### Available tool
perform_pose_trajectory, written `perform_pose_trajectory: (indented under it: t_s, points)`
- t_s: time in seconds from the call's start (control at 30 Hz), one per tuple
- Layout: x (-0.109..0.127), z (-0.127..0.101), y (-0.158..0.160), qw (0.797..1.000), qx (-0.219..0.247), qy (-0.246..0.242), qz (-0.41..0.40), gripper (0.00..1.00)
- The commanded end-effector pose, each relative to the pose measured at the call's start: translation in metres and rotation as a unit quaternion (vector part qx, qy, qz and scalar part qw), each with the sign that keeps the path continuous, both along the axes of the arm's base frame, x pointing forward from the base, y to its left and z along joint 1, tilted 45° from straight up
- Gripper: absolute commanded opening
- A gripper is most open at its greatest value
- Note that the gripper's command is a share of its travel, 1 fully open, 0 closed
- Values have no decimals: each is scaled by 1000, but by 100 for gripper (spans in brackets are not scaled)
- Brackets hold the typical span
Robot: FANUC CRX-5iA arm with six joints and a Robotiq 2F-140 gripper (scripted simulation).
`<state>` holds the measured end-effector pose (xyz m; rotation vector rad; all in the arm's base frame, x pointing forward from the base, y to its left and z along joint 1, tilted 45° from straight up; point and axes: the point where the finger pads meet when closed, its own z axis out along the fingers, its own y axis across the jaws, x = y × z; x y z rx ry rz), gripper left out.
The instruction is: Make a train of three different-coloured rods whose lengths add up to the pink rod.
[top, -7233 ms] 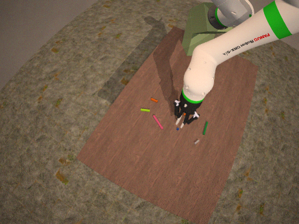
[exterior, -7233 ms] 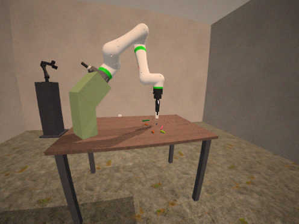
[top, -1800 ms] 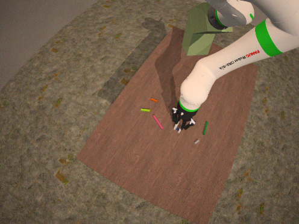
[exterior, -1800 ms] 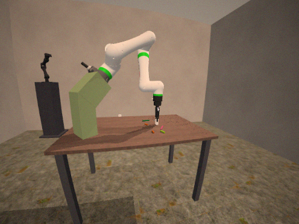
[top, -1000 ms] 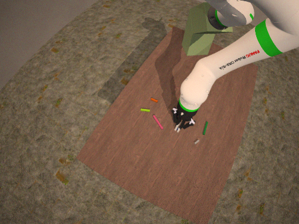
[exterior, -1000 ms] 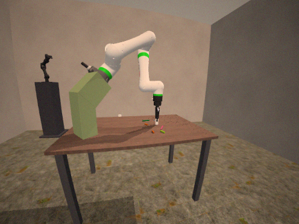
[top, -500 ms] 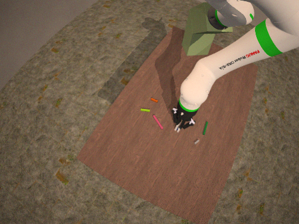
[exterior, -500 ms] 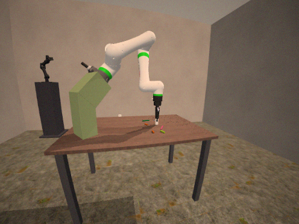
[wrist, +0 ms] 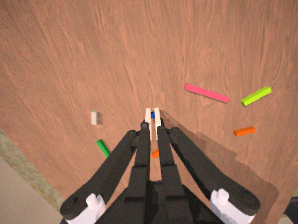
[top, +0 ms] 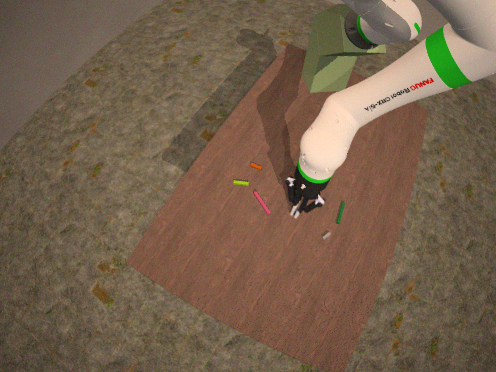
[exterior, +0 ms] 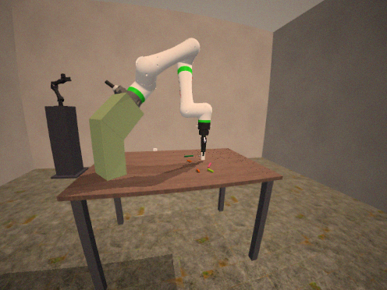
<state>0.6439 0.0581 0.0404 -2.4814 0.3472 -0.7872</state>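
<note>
White FANUC arm [top: 380, 92] [exterior: 187, 86], "CRX-5iA" lettering
</note>
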Motion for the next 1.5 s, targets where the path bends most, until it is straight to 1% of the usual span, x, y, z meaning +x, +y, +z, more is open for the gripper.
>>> perform_pose_trajectory:
  t_s: [0.0, 0.2, 0.33, 0.73, 0.77, 0.8, 0.87, 0.93, 1.0, 1.03, 1.23, 1.47]
  points:
    - [-13, 16, -9, 1000, 0, 1, 0, 3]
    - [-39, 46, -26, 1000, 0, 1, 0, 3]
    - [-50, 59, -33, 1000, 0, 1, 0, 3]
    - [-52, 62, -34, 1000, 0, 1, 0, 3]
    - [-53, 60, -35, 1000, 1, 2, -1, 3]
    - [-56, 54, -40, 1000, 8, 6, -8, 3]
    - [-71, 29, -59, 998, 34, 25, -37, 3]
    - [-77, 20, -66, 997, 44, 31, -48, 3]
    - [-77, 20, -66, 997, 44, 31, -48, 3]
    - [-90, 2, -80, 994, 64, 44, -72, 3]
    - [-116, -29, -103, 986, 100, 65, -118, 3]
    - [-117, -30, -104, 986, 101, 66, -119, 3]
